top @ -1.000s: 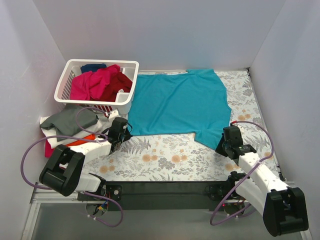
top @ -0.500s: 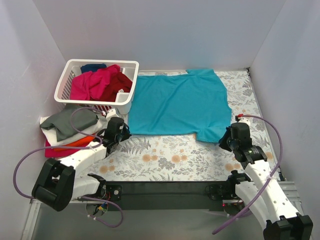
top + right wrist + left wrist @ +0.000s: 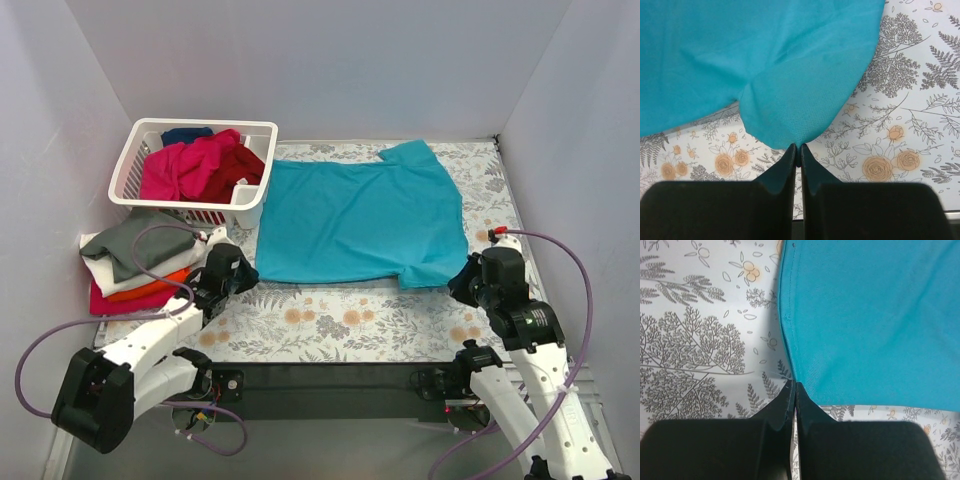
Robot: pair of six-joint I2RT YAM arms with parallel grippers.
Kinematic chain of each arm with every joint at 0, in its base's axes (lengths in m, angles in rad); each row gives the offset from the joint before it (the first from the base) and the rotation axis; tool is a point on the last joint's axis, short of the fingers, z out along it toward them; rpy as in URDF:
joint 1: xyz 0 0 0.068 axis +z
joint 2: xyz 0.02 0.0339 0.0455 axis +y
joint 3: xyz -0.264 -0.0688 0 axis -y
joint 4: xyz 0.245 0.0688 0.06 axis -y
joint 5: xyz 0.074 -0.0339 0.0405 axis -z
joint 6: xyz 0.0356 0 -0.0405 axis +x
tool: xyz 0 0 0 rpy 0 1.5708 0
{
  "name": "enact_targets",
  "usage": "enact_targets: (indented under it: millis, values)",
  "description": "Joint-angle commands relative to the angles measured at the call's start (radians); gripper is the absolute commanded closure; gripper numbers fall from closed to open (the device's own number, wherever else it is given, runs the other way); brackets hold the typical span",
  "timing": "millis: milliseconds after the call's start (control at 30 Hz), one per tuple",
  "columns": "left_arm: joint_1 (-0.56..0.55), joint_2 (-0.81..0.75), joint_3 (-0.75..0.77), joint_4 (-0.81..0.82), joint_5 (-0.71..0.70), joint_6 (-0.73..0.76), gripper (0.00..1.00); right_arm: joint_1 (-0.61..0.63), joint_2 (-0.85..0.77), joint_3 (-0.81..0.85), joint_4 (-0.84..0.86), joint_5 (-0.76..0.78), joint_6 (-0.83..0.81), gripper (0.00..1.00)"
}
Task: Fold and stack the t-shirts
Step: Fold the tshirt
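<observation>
A teal t-shirt (image 3: pixel 360 220) lies spread out in the middle of the table. My left gripper (image 3: pixel 243 277) is shut on its near left corner, seen in the left wrist view (image 3: pixel 794 385) with teal cloth (image 3: pixel 865 320) running from the tips. My right gripper (image 3: pixel 462 280) is shut on the near right sleeve corner, seen in the right wrist view (image 3: pixel 798 147) with teal cloth (image 3: pixel 790 75) above the tips. Magenta and dark red shirts (image 3: pixel 195 165) fill the basket. Folded grey, white, orange and magenta shirts (image 3: pixel 135 262) are stacked at the left.
A white lattice basket (image 3: pixel 140 135) stands at the back left, touching the stack's far side. Grey walls close in the left, back and right. The floral tablecloth (image 3: pixel 340 320) shows in front of the teal shirt.
Both grippers have risen, lifting the teal shirt's near hem with them. The shirt's near edge is now lifted off the table.
</observation>
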State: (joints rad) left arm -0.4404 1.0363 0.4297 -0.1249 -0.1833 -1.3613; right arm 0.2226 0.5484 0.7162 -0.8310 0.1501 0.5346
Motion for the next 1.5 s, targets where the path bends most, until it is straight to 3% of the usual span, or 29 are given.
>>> enact_targets:
  millis: [0,133,300,600,867,1467]
  values:
    - [0.003,-0.077,-0.019,-0.055,0.028,-0.013,1.00,0.000,-0.008,0.046,-0.083,0.002,0.002,0.99]
    - [0.005,-0.088,-0.005,-0.016,0.054,-0.021,1.00,0.000,0.028,0.043,-0.034,0.034,-0.027,0.99]
    - [0.011,0.068,0.069,0.037,0.030,-0.007,1.00,0.000,0.126,0.017,0.108,0.072,-0.065,0.99]
    - [0.092,0.189,0.196,0.111,0.037,0.059,1.00,-0.002,0.393,0.075,0.280,0.164,-0.146,0.99]
    - [0.129,0.369,0.348,0.116,0.062,0.125,1.00,-0.009,0.626,0.224,0.316,0.213,-0.214,0.99]
    - [0.143,0.525,0.471,0.188,-0.007,0.168,1.00,-0.060,1.044,0.543,0.329,0.184,-0.301,0.99]
